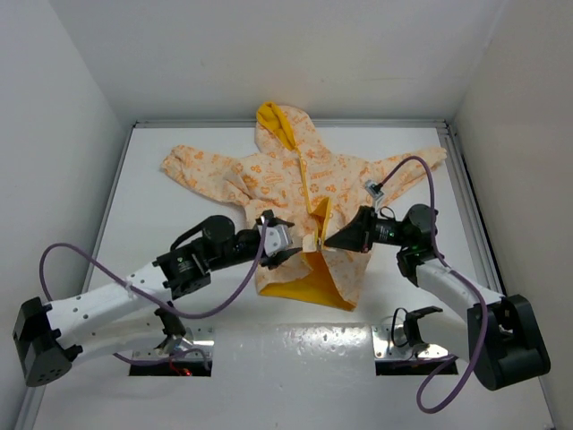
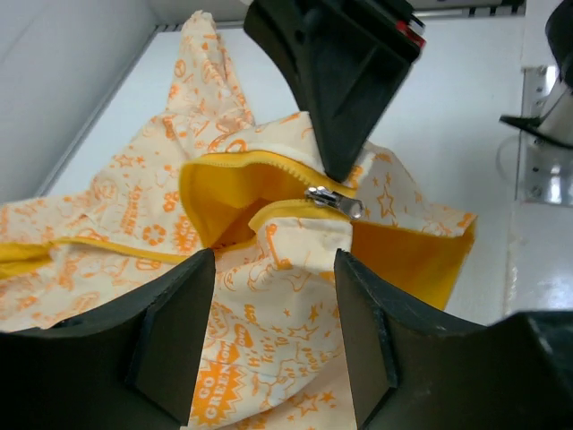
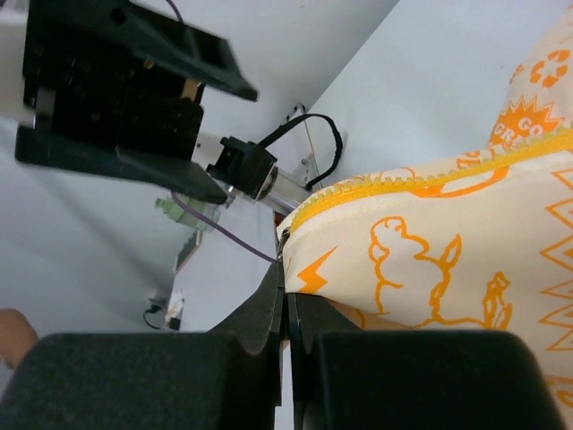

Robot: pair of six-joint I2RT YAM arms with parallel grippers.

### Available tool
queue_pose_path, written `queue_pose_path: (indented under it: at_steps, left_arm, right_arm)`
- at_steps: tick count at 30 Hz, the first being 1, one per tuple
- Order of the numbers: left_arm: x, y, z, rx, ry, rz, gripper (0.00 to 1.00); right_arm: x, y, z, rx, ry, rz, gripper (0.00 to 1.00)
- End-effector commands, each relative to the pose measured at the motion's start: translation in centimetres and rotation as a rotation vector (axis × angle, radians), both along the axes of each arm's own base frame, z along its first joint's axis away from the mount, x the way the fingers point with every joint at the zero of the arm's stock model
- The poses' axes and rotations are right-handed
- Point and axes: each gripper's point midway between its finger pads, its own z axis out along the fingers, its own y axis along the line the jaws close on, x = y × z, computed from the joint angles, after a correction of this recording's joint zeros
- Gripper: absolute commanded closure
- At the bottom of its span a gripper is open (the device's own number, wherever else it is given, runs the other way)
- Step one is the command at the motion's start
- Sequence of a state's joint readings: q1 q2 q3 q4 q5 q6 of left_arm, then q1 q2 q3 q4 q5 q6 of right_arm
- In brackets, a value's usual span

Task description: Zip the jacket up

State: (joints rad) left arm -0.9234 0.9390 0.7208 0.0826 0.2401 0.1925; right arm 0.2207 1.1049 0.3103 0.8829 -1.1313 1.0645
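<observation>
The jacket [image 1: 304, 179] lies spread on the table [image 1: 161, 215], its zipper pull [image 2: 333, 202] at the bottom of the front. The hood [image 1: 273, 121] lies on the far side of the pull; beyond the pull the front gapes, showing yellow lining [image 1: 309, 282]. The right gripper [image 1: 328, 242] is clenched on the jacket's edge right at the pull. The left gripper [image 2: 273, 269] hangs just left of the pull, jaws released, grasping nothing.

A jacket [image 1: 295, 179] lies on the table [image 1: 170, 215], hood [image 1: 277, 121] farthest away; left gripper [image 1: 279, 240] just left of its front opening [image 1: 315, 219], right gripper [image 1: 324, 242] at its right.
</observation>
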Motion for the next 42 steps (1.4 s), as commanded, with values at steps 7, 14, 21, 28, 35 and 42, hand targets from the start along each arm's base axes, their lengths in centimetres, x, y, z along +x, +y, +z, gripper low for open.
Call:
queue_pose_path:
  at_steps: [7,14,21,28,35,42]
  left_arm:
    - [-2.5,-0.9,-0.2,0.103,-0.354,-0.040,0.38]
    - [-3.8,-3.0,-0.4,0.105,-0.464,-0.044,0.38]
    - [-3.2,-3.9,-1.5,0.136,-0.464,-0.041,0.52]
    - [-3.0,-4.5,-1.7,0.142,-0.472,-0.043,0.58]
    - [-2.4,-4.9,-2.6,0.155,-0.456,-0.038,0.61]
    - [-1.4,-5.1,-2.7,0.165,-0.453,-0.018,0.62]
  right_arm:
    - [1.6,0.1,0.0,0.021,0.155,-0.113,1.00]
    - [1.5,0.4,-0.1,0.021,0.225,-0.114,1.00]
    - [1.4,0.8,0.0,0.029,0.283,-0.112,1.00]
    - [1.3,1.1,0.6,0.037,0.285,-0.099,1.00]
    - [1.0,1.3,0.8,0.039,0.282,-0.084,1.00]
    - [0.6,1.5,0.9,0.039,0.284,-0.069,1.00]
